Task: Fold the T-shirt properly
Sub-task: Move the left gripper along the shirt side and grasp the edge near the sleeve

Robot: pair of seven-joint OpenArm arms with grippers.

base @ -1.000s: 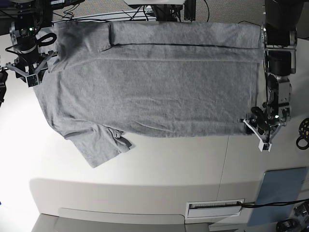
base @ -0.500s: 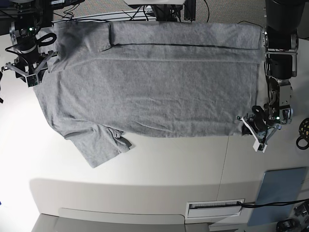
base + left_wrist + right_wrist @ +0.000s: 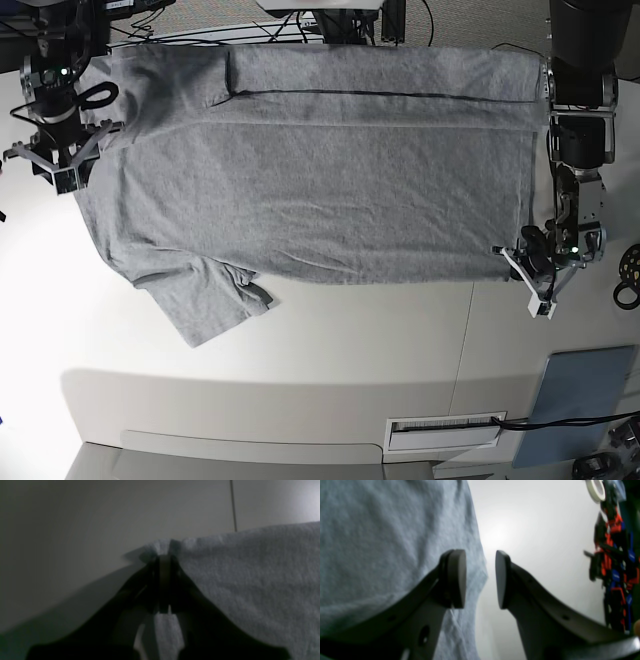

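Note:
The heather-grey T-shirt (image 3: 320,170) lies spread flat on the white table (image 3: 350,340), plain side up, with one short sleeve (image 3: 205,300) pointing toward the front left. In the base view my left gripper (image 3: 527,272) sits at the shirt's near right hem corner. The left wrist view shows its jaws shut on a pinch of that grey cloth (image 3: 250,580). At the far left edge of the shirt, my right gripper (image 3: 62,170) is open. In the right wrist view, one pad (image 3: 456,577) is over the cloth (image 3: 382,542) and the other is over bare table.
A black ring (image 3: 630,275) lies at the table's right edge, and a blue-grey panel (image 3: 585,395) at the front right. Cables run along the back edge (image 3: 300,30). Red, blue and black gear (image 3: 615,555) and a tape roll (image 3: 596,490) show beyond the right gripper.
My left gripper has gone from part open to shut on the shirt's hem corner, shifting slightly left. My right gripper has drifted a little toward the front, still open.

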